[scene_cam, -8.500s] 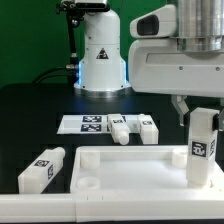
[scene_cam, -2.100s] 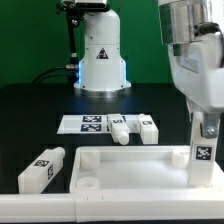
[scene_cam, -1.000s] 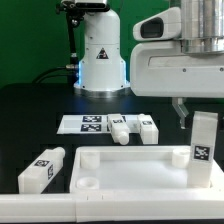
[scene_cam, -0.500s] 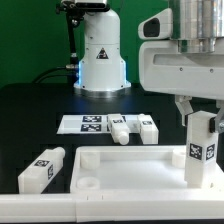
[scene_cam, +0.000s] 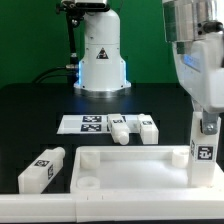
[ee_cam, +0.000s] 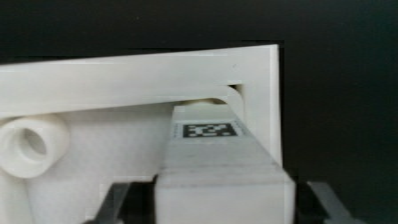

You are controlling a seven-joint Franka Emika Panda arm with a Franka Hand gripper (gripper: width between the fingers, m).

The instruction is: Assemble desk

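Observation:
The white desk tabletop (scene_cam: 120, 170) lies upside down at the front, with a raised rim and a round corner socket (scene_cam: 86, 184). My gripper (scene_cam: 206, 124) is shut on a white square leg (scene_cam: 203, 152) that stands upright in the tabletop's corner at the exterior view's right. The leg's tag faces the camera. In the wrist view the leg (ee_cam: 222, 165) runs from between my fingers (ee_cam: 125, 200) down into the tabletop (ee_cam: 107, 95) corner, beside another socket (ee_cam: 27, 148). Three loose legs lie on the table: one (scene_cam: 41, 168) at the front left and two (scene_cam: 119, 129) (scene_cam: 148, 127) near the middle.
The marker board (scene_cam: 88, 123) lies behind the tabletop, with the two middle legs resting at its edge. The white robot base (scene_cam: 100, 55) stands at the back with a cable beside it. The table is black.
My wrist has turned about the upright leg while holding it, and the big white arm housing is still in sight. The leg's tag sits at about the same height. The loose legs have not moved.

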